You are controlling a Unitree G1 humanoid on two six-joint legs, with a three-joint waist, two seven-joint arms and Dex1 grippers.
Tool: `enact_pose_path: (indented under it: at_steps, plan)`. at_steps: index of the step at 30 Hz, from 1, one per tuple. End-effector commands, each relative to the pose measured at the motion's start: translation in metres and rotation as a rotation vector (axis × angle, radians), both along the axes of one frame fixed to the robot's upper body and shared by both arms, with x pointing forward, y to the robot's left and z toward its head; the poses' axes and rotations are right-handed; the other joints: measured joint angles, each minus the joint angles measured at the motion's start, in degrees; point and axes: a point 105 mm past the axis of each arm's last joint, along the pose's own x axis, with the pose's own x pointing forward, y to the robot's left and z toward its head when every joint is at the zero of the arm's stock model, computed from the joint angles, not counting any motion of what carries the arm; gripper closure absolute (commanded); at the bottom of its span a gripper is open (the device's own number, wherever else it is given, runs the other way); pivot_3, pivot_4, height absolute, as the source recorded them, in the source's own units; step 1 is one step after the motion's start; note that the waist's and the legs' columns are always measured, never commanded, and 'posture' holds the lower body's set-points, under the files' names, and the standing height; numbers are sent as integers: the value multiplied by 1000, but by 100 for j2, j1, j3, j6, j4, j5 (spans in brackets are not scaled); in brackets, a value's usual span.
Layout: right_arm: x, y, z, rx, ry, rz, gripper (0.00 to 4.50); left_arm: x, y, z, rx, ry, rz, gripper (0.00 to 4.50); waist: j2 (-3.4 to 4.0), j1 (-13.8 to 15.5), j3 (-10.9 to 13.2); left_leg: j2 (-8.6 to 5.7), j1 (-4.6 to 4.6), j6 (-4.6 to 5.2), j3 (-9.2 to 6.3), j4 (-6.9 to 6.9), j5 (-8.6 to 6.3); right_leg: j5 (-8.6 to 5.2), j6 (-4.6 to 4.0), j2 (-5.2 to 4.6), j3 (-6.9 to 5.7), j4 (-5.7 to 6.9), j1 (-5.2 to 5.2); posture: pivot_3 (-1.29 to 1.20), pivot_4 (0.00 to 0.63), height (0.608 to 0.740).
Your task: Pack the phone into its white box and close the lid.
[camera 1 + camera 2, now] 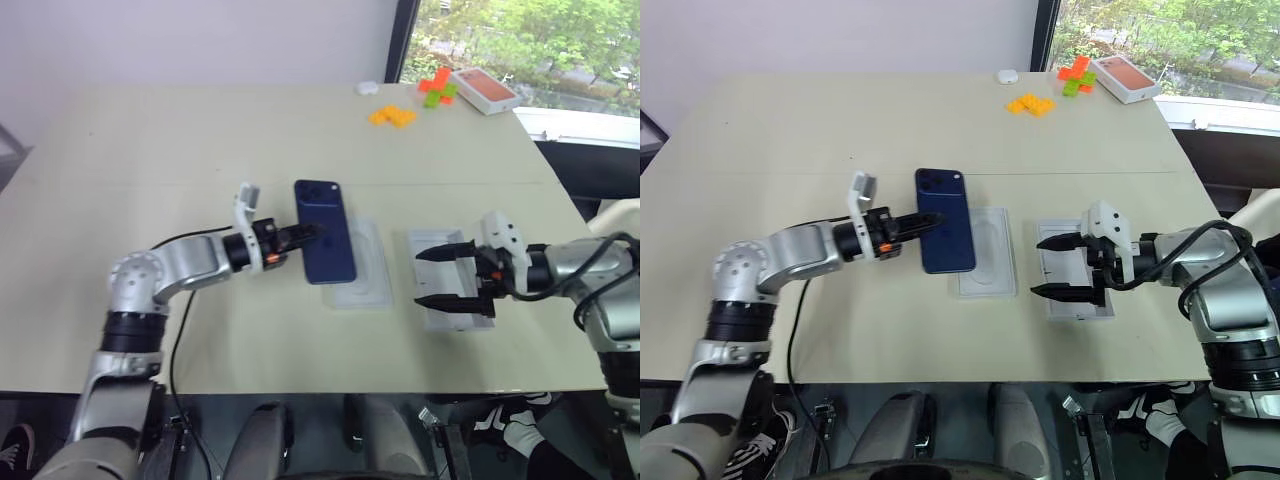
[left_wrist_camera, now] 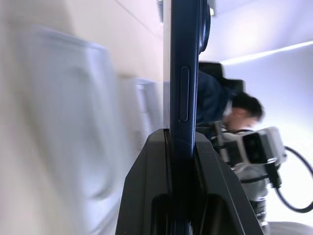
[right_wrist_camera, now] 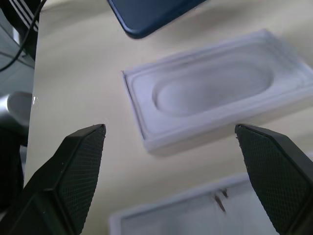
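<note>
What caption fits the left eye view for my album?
Left gripper holds the phone above the insert while the open right gripper hovers by the white box.

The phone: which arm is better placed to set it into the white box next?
Left. The left gripper is already shut on the phone, holding it above the thin white insert. The right gripper is open, holds nothing, and hovers over the white box.

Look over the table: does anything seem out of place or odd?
Nothing looks spilled or damaged. The slim navy-blue phone is held above the thin white insert by the left gripper.
</note>
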Motion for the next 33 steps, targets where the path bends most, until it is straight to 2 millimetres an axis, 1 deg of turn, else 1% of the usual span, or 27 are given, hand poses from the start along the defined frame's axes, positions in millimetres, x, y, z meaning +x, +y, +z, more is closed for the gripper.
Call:
enact_pose_path:
  at_steps: [1,3,5,8,12,21,23,24,27,28,29,30,31,33]
  plan:
    - [2,-6,9,-18,-86,0,68,9,-3,-2,0,9,15,4500,0,-12,0,0,4,-1,7,0,1,0,-1,9,8,0,1,0,150,740]
    - [3,-4,9,-19,-107,0,68,12,-10,-10,10,38,5,4500,0,4,0,2,6,-9,6,0,5,0,-2,24,12,2,1,0,150,740]
    - [4,-1,13,-3,-125,-5,68,14,-12,-17,27,60,8,4500,0,15,0,3,5,-13,-1,0,7,0,-1,30,10,5,1,0,150,740]
    - [5,0,14,-2,-138,-9,68,15,-13,-18,37,60,-5,4500,0,16,0,4,1,-13,-4,0,8,1,0,30,8,5,0,0,150,740]
    - [8,3,14,6,-156,-27,68,14,-27,-31,69,103,-49,4500,0,28,0,4,0,-13,-4,1,8,2,0,23,8,4,0,0,150,740]
    - [11,1,16,-12,-183,-49,68,15,-35,-39,104,103,-60,4500,0,22,0,4,0,-13,-5,0,8,2,1,23,8,4,-1,0,150,740]
    - [11,1,14,-27,-189,-52,0,17,-36,-40,97,111,-50,3516,0,26,0,4,1,-15,-5,1,8,2,1,23,8,6,0,0,150,740]
    - [12,1,14,-29,-191,-52,0,17,-36,-39,94,111,-48,3293,0,26,0,4,1,-15,-5,2,9,2,1,23,8,6,0,0,150,740]
    - [13,3,14,-25,-198,-53,0,18,-35,-39,93,108,-47,1874,0,26,0,4,3,-15,-5,3,9,2,1,23,8,9,1,0,150,740]
    - [13,3,15,-24,-200,-54,0,18,-34,-38,92,107,-47,1274,-1,25,0,3,5,-15,-5,4,9,2,0,23,8,9,3,0,150,740]
    - [14,4,15,-24,-201,-54,0,19,-34,-38,91,106,-48,845,0,22,-1,3,5,-16,-5,4,9,2,1,23,8,11,3,0,150,740]
    - [14,4,15,-25,-202,-54,0,19,-34,-38,93,105,-50,311,0,20,-1,1,7,-16,-4,5,10,2,1,23,8,14,4,0,150,740]
    - [15,4,14,-26,-203,-55,0,18,-34,-37,93,103,-54,28,0,19,-1,1,10,-17,-4,6,10,2,1,23,9,17,5,0,150,740]
    - [16,5,13,-28,-204,-55,0,17,-34,-35,96,97,-67,28,0,11,-1,1,15,-19,-3,8,11,2,1,23,10,26,7,0,150,740]
